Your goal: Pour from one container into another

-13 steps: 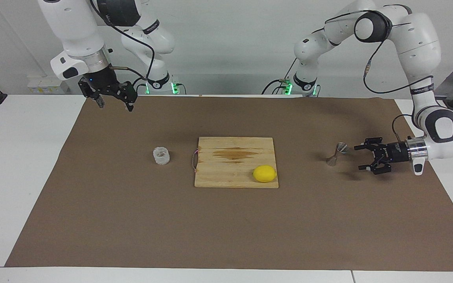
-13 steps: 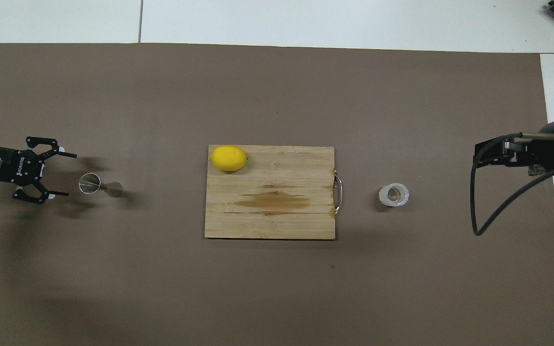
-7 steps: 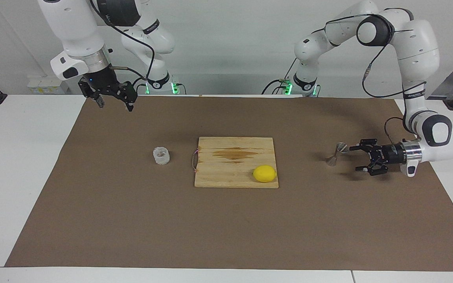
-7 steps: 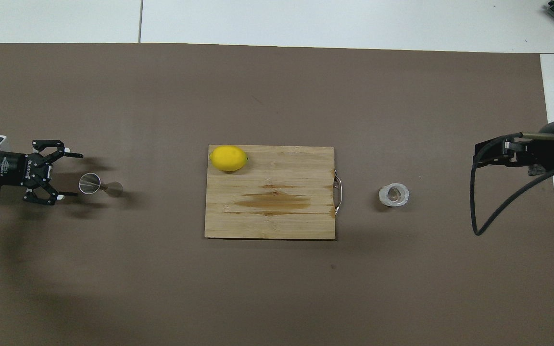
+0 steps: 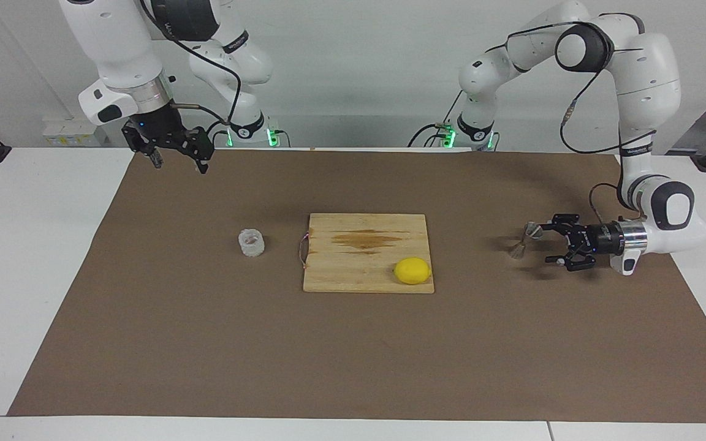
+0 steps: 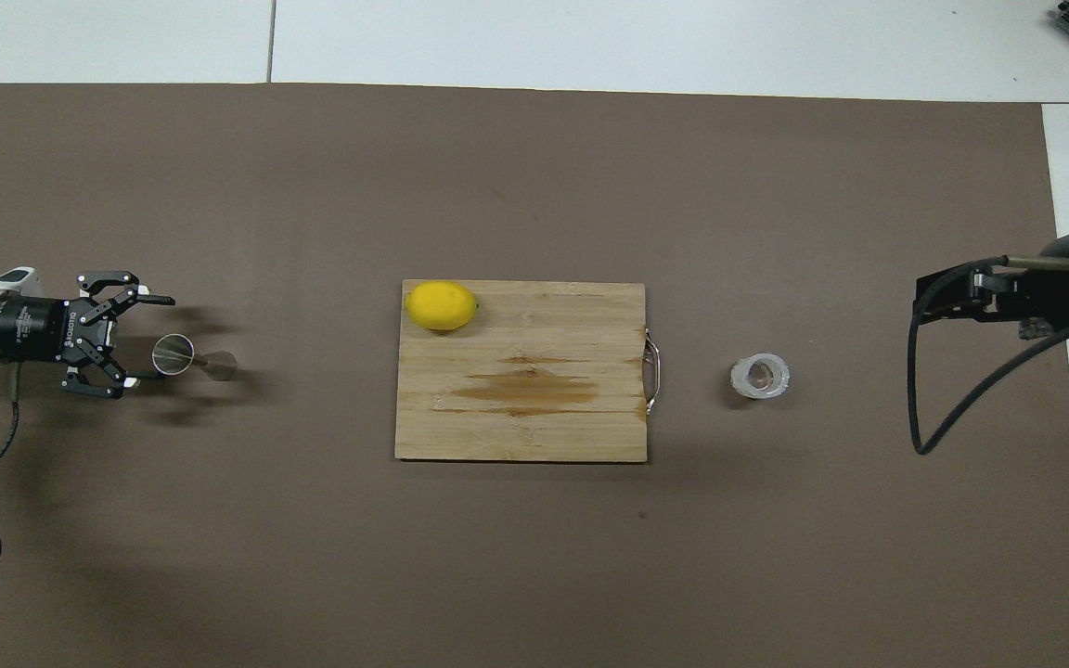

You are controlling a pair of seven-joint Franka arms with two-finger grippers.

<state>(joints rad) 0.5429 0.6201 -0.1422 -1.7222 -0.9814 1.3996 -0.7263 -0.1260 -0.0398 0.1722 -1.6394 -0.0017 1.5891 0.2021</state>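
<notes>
Just ahead of the left gripper (image 5: 542, 243), toward the middle of the table, stands the metal jigger (image 5: 524, 240), upright on the brown mat (image 5: 206, 343) though it looks slightly tilted in the facing view. The left gripper lies on its side, low over the mat, fingers spread wide and empty; one fingertip reaches alongside the jigger's upper cone and the other falls short of it on the side away from the robots. No contact seen, though at this range I cannot be certain the nearer tip is clear of the rim. Step in hand, as I judge it: grasp the jigger. To do it well, advance straight along the finger axis until the narrow waist sits between the pads, staying level so neither tip clips the cone and topples it. Close on the waist or just above it; a grip on the flared cone would likely slide. Close slowly, since a light hourglass shape tips easily. Well apart from the left gripper, past the wooden cutting board (image 5: 341, 275) and the lemon (image 5: 412, 271) on it, stands the textured glass cup (image 5: 251, 242). The right gripper (image 5: 178, 160) waits raised over the mat's edge by its own base, also spread wide and holding nothing. No pouring has begun.
</notes>
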